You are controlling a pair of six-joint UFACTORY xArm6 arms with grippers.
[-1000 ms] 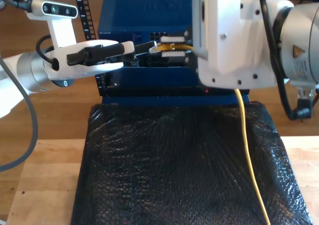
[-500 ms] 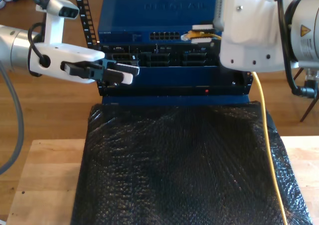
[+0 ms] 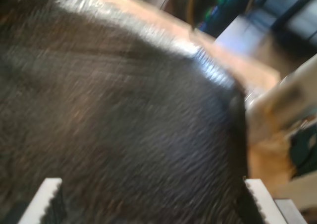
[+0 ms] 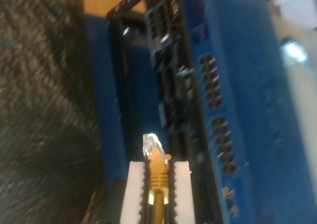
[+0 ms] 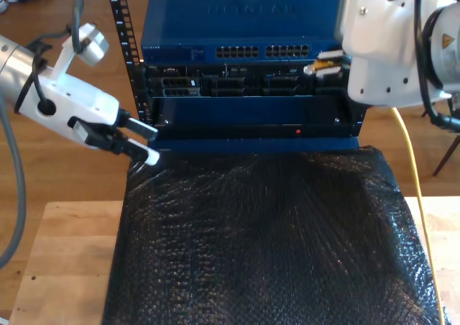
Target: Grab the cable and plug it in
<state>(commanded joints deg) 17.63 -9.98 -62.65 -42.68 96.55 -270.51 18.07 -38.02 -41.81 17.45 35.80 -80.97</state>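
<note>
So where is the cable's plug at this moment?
The plug is pinched in my second gripper, at the exterior view's upper right, just in front of the blue switch rack and not inserted in a port.

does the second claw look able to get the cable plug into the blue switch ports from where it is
Probably yes. My second claw grips the cable with its clear plug sticking out forward, and nothing sits between it and the blue switch ports, though it must turn toward them.

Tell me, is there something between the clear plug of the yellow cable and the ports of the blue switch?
Nothing visible. My second gripper holds the yellow network cable by its clear plastic plug, near the blue network switch. Only open space lies between the plug and the rows of ports.
</note>
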